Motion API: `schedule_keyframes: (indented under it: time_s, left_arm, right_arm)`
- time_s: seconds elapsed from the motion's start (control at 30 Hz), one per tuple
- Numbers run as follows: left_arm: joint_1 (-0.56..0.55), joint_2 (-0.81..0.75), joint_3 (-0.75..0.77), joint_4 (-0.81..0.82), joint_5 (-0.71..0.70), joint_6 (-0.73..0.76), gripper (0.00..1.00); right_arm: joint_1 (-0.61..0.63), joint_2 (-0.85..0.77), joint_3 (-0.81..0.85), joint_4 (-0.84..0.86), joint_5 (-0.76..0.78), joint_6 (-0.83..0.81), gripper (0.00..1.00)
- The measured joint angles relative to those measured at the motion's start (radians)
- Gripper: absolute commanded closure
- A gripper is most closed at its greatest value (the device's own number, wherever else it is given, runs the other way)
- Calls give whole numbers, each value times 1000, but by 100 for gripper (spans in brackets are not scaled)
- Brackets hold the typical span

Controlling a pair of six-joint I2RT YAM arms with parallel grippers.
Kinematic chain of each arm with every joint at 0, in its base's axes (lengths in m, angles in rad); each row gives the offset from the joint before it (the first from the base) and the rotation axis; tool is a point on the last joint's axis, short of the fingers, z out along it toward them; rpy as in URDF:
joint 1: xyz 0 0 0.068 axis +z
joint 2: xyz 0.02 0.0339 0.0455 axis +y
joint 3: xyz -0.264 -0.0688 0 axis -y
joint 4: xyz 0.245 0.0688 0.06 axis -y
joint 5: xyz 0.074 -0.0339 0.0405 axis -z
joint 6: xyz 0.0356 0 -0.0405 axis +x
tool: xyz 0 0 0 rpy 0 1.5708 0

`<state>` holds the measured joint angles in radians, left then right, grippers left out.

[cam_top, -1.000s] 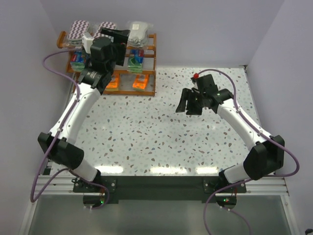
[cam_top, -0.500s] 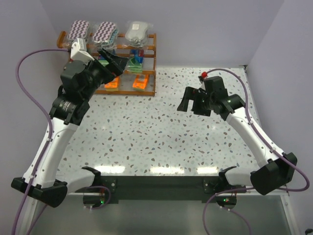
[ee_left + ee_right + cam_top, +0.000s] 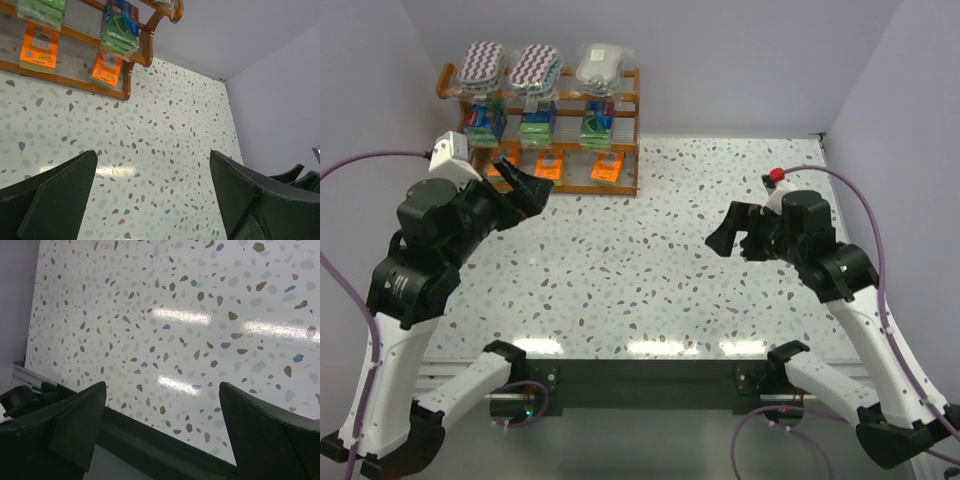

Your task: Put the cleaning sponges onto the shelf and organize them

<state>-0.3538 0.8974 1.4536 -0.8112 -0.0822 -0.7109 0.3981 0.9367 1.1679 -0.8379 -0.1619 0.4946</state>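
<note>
Nine sponges [image 3: 536,65] sit on the shelf [image 3: 632,120] at 11 o'clock of the table [image 3: 650,270]: two purple zigzag pads [image 3: 482,62] and a grey-white pad [image 3: 601,62] on the top tier, three blue-and-green blocks [image 3: 536,125] on the middle one, orange packs [image 3: 608,170] along the bottom, the pack at 9 o'clock partly hidden behind the left gripper [image 3: 532,192]. That gripper hangs just at 6 o'clock of the bottom tier, jaws spread wide and holding nothing; the right gripper [image 3: 735,235], well apart at 3 o'clock, is likewise spread and empty. No sponge shows on the table in any view, so placing looks finished and the step in hand is most likely clearing away. To do that well, draw the left arm straight toward 6 o'clock, keeping its fingers off the front rail so nothing gets nudged out of line. Leave both pairs of jaws apart. A last look at the hidden orange pack is worth having, since its seating cannot be judged from here
</note>
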Motion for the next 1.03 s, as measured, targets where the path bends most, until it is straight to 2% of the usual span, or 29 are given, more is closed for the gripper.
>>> schedule_keyframes:
  time_s: [0.33, 0.73, 1.03]
  left_arm:
    - [0, -67, 106, -127, 16, 55, 0]
    - [0, -98, 88, -155, 53, 88, 0]
    - [0, -26, 108, -129, 60, 156, 0]
  right_arm:
    - [0, -161, -62, -72, 47, 3, 2]
    - [0, -181, -59, -137, 122, 5, 2]
    - [0, -178, -59, -134, 172, 31, 2]
